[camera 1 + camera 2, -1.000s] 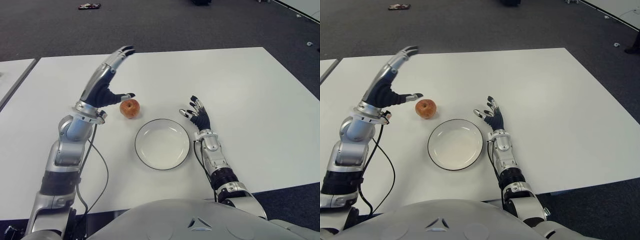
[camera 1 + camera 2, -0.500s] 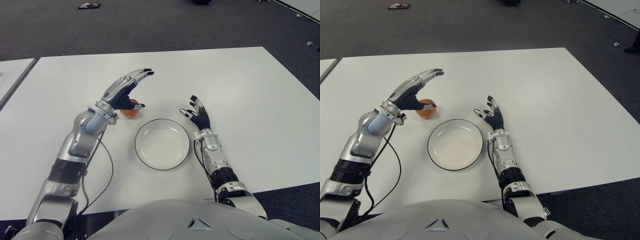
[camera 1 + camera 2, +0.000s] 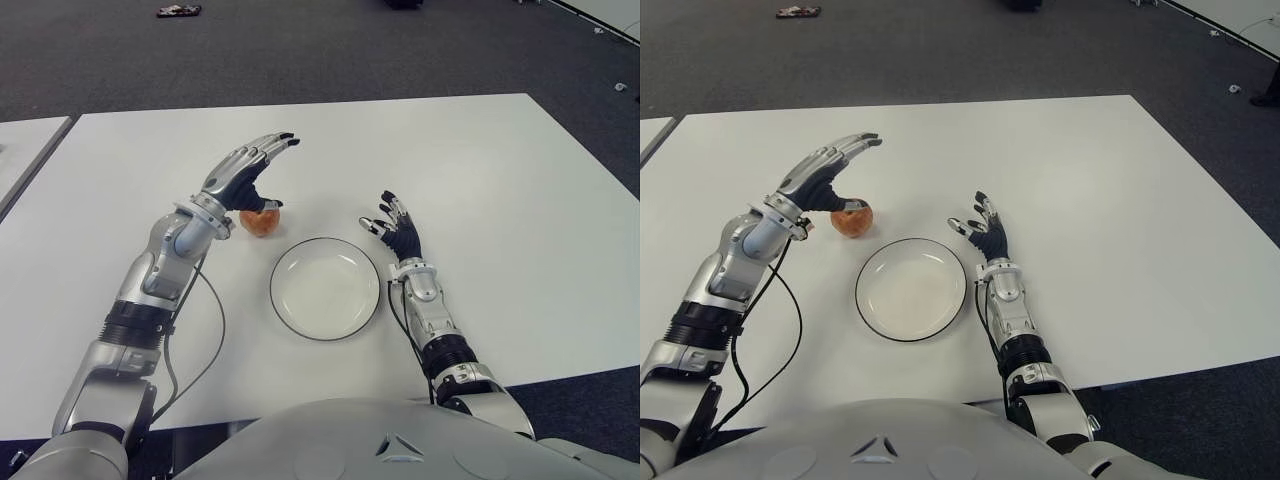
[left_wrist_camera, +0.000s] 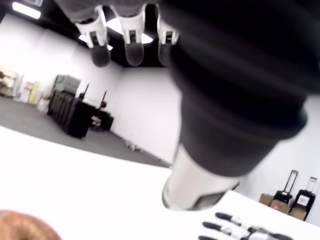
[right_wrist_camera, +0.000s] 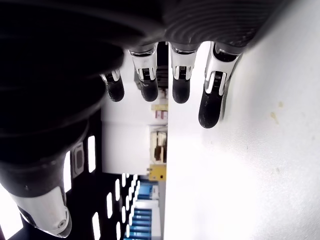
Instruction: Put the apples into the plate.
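Apple (image 3: 261, 220), reddish-orange, under spread left hand (image 3: 243, 178).

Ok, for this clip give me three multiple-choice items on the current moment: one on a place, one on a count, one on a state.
1. Where is the apple?
A. in the plate
B. on the table beside the plate
C. on the floor

2. How many apples show?
A. one
B. two
C. three

3. What is the left hand doing?
A. fingers spread over the apple, holding nothing
B. gripping the plate
C. carrying the apple

Answers: 1 B, it lies on the white table just off the plate's rim. 2 A, only one shows. 3 A, fingers are extended; the right hand is idle to the plate's right.
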### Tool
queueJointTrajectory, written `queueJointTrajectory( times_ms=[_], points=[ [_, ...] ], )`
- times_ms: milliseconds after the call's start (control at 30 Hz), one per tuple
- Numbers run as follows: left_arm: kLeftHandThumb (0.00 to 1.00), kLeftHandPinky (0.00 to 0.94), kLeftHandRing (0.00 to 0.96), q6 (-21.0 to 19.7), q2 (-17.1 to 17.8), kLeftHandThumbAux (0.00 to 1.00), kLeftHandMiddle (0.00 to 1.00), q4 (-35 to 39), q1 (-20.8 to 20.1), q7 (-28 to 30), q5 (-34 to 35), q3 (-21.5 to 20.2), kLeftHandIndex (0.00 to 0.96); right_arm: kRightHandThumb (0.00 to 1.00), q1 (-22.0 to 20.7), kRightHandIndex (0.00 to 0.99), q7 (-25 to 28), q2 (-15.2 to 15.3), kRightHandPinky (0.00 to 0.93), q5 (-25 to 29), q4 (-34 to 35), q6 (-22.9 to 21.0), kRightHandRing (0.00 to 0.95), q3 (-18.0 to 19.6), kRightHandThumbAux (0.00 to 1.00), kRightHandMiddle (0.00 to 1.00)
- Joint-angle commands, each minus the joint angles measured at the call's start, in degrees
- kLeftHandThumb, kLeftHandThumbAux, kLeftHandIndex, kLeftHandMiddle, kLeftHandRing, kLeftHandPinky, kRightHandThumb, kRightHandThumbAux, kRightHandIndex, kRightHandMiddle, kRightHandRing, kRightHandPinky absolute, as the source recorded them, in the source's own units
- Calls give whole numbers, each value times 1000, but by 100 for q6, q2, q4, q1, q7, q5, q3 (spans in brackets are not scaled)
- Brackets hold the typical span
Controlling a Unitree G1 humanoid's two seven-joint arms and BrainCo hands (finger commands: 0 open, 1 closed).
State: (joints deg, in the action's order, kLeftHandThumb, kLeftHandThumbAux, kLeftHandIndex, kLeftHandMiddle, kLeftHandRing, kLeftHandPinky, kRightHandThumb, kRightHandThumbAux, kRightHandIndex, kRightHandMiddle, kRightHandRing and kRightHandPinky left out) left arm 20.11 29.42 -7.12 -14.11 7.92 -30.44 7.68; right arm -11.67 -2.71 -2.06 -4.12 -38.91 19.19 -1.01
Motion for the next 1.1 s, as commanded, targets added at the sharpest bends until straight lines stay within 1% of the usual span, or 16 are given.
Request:
queueJointTrajectory(
  times_ms=[33,267,600,900,1100],
  points=[
    [82,0,0,-132,-31,258,0,-220,-60,227,206,70,0,137,205,0,-15,-9,148,20,-252,-348,76,16,710,41],
    [70,0,0,-147,-41,273,0,-359,-39,263,348,112,0,135,215,0,2,15,145,21,-267,-350,77,19,714,42],
    [70,0,0,-113,3,286,0,-671,-85,-87,92,111,0,135,172,0,32,25,156,54,-367,-305,86,39,716,49],
    [76,0,0,-76,4,287,0,-797,-124,-231,39,127,0,135,163,0,57,28,160,76,-367,-320,91,51,707,55],
    [75,0,0,-46,-10,286,0,-880,-92,-132,166,129,0,139,159,0,79,39,159,74,-386,-290,91,54,696,56]
  ],
)
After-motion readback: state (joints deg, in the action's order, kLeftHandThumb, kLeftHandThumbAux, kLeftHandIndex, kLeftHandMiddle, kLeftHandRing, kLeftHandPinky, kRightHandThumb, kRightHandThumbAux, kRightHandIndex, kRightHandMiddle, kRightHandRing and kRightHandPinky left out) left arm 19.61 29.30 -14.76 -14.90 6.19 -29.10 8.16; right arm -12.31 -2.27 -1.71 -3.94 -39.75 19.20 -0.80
